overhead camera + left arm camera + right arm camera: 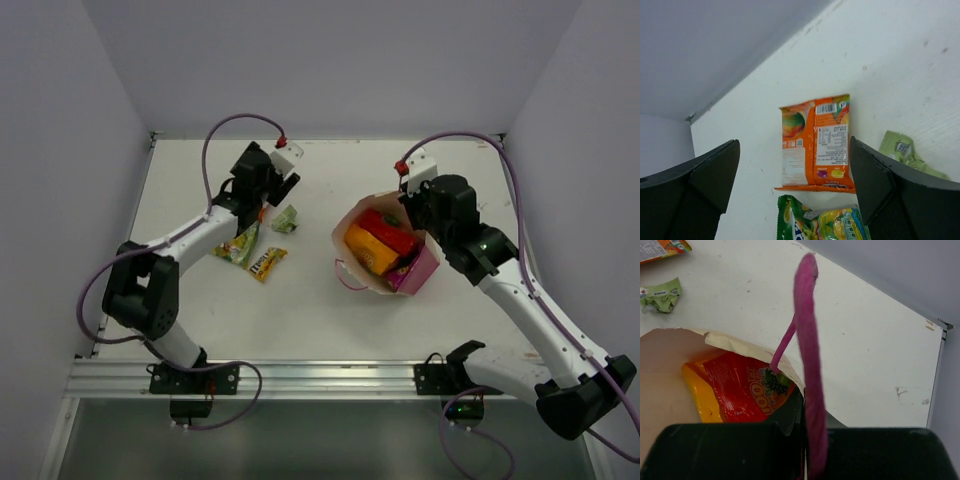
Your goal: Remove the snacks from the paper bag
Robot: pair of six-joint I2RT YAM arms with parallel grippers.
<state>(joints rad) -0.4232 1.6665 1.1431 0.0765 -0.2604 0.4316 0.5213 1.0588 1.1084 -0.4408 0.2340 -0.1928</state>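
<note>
The paper bag (345, 232) stands tilted right of centre, mouth open. Inside it lie a red packet (385, 225) and an orange packet (366, 250). My right gripper (412, 215) is shut on the bag's far rim (747, 351), with the pink cord handle (807, 365) running up between its fingers. The red packet (740, 385) shows just below it. My left gripper (275, 190) is open and empty above an orange packet (815, 142) lying flat on the table. A green-yellow packet (825, 222) and a pale green packet (902, 152) lie beside it.
A small yellow bar wrapper (267, 262) lies on the table left of centre, next to the green-yellow packet (238, 243) and the pale green packet (287, 218). The bag's other cord loop (350, 275) hangs on its near side. Walls close the table at the back and sides.
</note>
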